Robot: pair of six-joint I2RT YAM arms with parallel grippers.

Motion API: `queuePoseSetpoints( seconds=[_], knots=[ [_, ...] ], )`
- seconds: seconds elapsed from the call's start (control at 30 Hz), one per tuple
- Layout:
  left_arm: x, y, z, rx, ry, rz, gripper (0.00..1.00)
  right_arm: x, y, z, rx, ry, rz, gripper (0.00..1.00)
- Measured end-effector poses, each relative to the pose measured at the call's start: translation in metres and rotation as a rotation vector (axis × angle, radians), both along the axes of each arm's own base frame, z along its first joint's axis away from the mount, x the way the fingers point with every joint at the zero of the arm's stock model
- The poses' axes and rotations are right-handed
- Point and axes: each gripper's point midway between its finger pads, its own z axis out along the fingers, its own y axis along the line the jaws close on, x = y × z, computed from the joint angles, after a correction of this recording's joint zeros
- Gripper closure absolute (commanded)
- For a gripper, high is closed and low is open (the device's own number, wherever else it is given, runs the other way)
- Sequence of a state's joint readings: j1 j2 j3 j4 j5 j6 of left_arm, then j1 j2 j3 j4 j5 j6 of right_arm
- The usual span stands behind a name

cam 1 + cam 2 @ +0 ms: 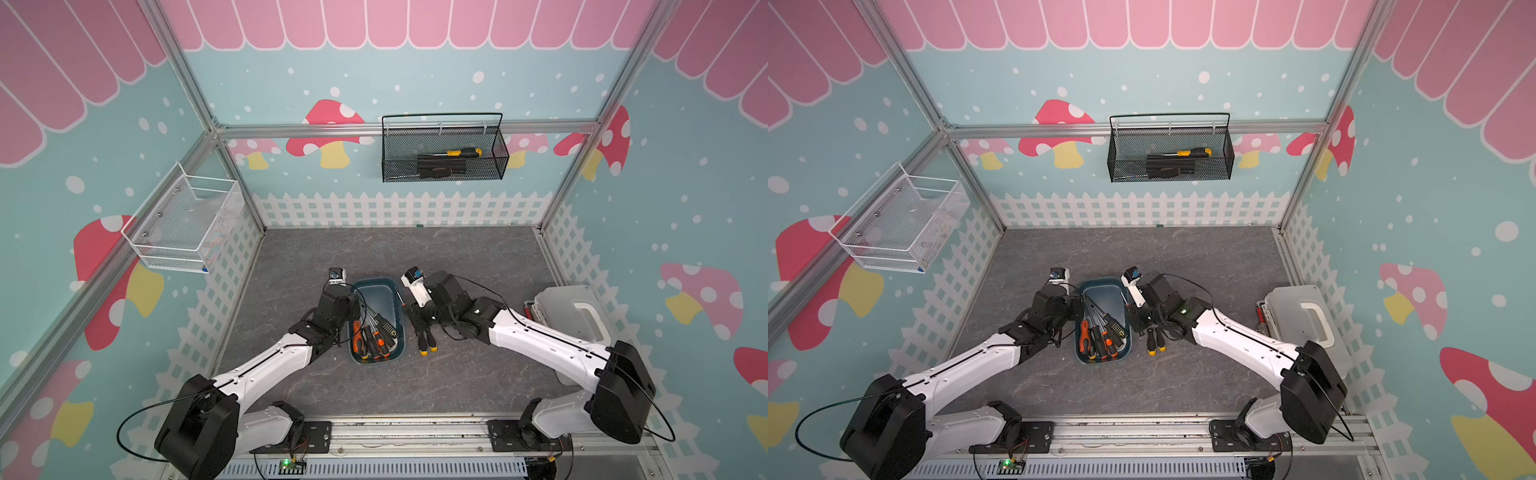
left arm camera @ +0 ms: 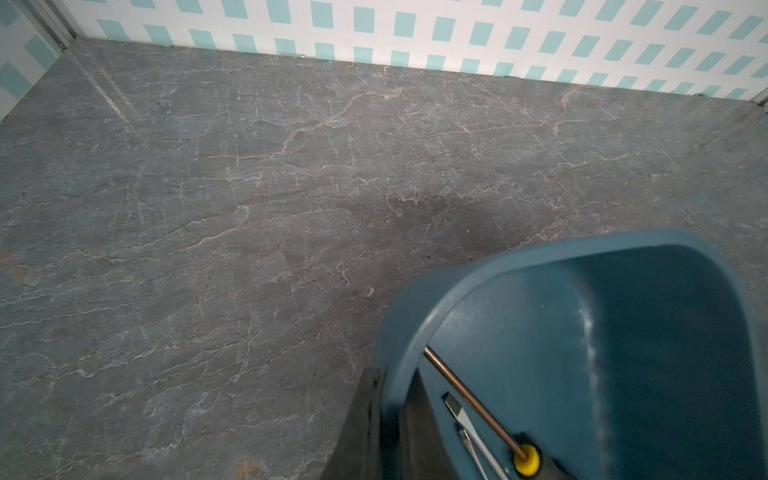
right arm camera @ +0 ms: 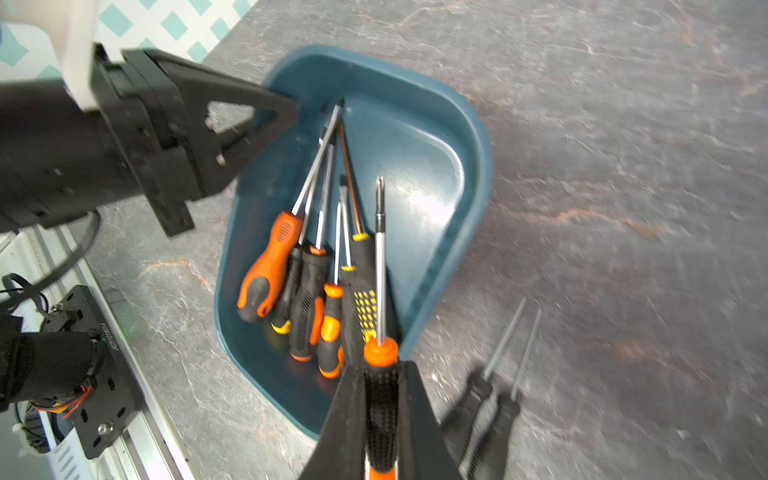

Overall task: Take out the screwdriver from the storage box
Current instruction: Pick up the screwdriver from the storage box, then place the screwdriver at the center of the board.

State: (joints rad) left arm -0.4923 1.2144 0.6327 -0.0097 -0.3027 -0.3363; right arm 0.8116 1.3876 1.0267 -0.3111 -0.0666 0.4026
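The screwdriver point(image 3: 381, 353) is pinched by its black grip in the right gripper point(image 3: 381, 368), raised over the rim of the storage box point(image 3: 415, 166); it looks lifted out but not yet set down. The left gripper point(image 3: 291, 110) clamps the box's rim. Other screwdrivers point(image 3: 307, 299) lie inside, and two loose screwdrivers point(image 3: 490, 395) lie on the table point(image 3: 623, 124) just beside it.

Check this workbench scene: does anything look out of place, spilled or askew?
Nothing is spilled or damaged. Two black-handled screwdrivers lie loose on the table beside the storage box, outside it. Inside, the other screwdrivers are heaped at its near end, with the far end bare.
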Motion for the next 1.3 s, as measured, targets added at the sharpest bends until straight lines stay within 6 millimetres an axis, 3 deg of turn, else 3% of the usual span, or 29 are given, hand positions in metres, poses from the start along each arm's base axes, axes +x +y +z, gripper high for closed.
queuePoseSetpoints(
  seconds=[0.2, 0.3, 0.67, 1.0, 1.17, 1.3],
  knots=[
    [-0.001, 0.001, 0.000, 0.004, -0.003, 0.002, 1.00, 0.007, -0.067, -0.058, -0.064, 0.137, -0.169, 1.00],
    [-0.002, 0.003, 0.000, 0.007, -0.005, 0.008, 1.00, 0.007, -0.084, -0.079, -0.081, 0.200, -0.216, 1.00],
    [-0.002, 0.004, 0.000, 0.011, -0.004, 0.011, 1.00, 0.022, -0.081, -0.117, -0.018, 0.324, -0.272, 1.00],
    [-0.003, 0.004, 0.003, 0.014, -0.011, 0.007, 1.00, 0.032, -0.084, -0.128, 0.063, 0.382, -0.321, 1.00],
    [-0.003, 0.004, 0.003, 0.018, -0.013, 0.005, 1.00, 0.028, -0.090, -0.143, 0.082, 0.445, -0.347, 1.00],
    [-0.003, 0.004, 0.003, 0.020, -0.014, 0.003, 1.00, 0.028, -0.089, -0.144, 0.102, 0.464, -0.349, 1.00]
  ],
)
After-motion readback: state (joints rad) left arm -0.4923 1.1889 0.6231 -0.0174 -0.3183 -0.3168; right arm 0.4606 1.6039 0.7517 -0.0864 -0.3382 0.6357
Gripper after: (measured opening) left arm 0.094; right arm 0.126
